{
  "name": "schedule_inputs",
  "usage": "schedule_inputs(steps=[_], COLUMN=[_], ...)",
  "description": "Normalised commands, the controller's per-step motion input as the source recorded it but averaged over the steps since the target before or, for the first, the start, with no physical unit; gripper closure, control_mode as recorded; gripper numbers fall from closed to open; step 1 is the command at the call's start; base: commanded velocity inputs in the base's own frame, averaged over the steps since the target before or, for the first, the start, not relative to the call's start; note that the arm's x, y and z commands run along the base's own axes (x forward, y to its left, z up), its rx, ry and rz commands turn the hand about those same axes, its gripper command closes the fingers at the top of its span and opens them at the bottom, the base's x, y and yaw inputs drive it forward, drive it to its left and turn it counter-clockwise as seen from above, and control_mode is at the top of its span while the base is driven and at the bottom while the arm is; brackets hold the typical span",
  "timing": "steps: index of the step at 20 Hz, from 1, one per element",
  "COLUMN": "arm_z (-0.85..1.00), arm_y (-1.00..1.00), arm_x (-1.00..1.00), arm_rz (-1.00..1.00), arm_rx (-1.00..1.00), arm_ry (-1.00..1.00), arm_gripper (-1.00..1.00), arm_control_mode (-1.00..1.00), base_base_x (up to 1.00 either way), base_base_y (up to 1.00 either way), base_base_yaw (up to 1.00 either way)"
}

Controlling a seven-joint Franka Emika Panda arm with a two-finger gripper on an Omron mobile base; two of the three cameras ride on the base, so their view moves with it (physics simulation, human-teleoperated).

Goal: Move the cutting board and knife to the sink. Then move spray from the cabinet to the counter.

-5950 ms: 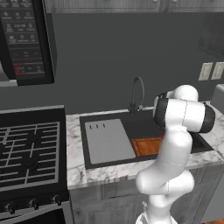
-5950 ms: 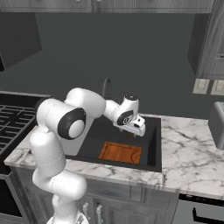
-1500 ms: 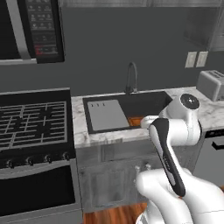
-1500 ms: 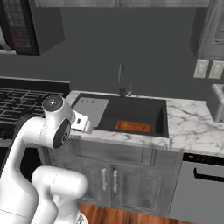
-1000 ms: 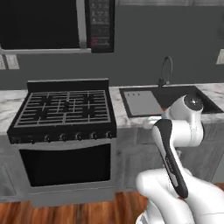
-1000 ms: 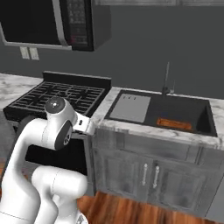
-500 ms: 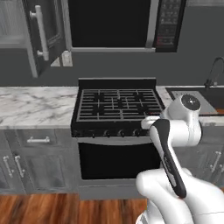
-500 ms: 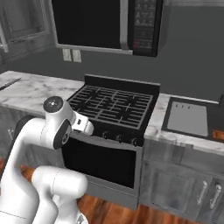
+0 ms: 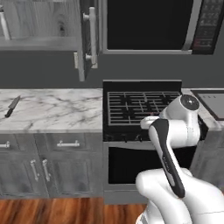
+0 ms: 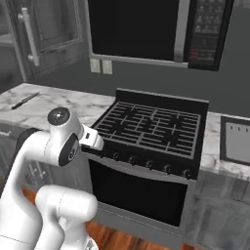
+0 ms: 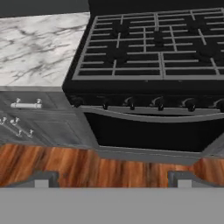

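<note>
Left base view: my base has driven well to the left over the last second and a half. The dark sink with the orange-brown cutting board lying in it has slid out of this picture, and I now face the black grated stove (image 9: 142, 107) with the white marble tabletop (image 9: 52, 109) to its left. The small kitchen knife with the grey blade and black handle (image 9: 12, 106) lies on that tabletop near its far left end, well apart from my arm. Above it the grey wood-grain cabinet (image 9: 39, 26) stands with its door swung open; I can't make out a spray bottle on its shelf from here. I judge the board step done and the knife next, so this drive is the approach to it.

Right base view: the whole picture has shifted the same way. The knife (image 10: 25, 101) shows as a thin dark sliver at the far left of the tabletop (image 10: 63, 105), beyond the stove (image 10: 146, 128). My arm is folded close to the base, not reaching.

Hand view: the gripper (image 11: 111, 178) looks down over the stove front (image 11: 148, 105) and the wooden floor (image 11: 87, 164). Its two dark tips stand wide apart with nothing between them, so it is fully open and empty. I'd say the base needs to go further left before I can reach.
</note>
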Motion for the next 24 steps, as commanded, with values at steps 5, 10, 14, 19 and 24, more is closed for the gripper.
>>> schedule_inputs(steps=[5,10,14,19,24], arm_z=[0.0,0.0,0.0,0.0,0.0], arm_y=[0.0,0.0,0.0,0.0,0.0], arm_x=[0.0,0.0,0.0,0.0,0.0], arm_rz=[0.0,0.0,0.0,0.0,0.0], arm_rx=[0.0,0.0,0.0,0.0,0.0], arm_ry=[0.0,0.0,0.0,0.0,0.0], arm_gripper=[-1.0,-1.0,-1.0,-1.0,-1.0], arm_control_mode=[1.0,1.0,1.0,1.0,1.0], base_base_x=[0.06,-0.2,-0.07,0.4,0.77], base_base_y=[0.96,1.0,1.0,0.99,0.4], base_base_yaw=[0.0,0.0,0.0,-0.09,-0.15])
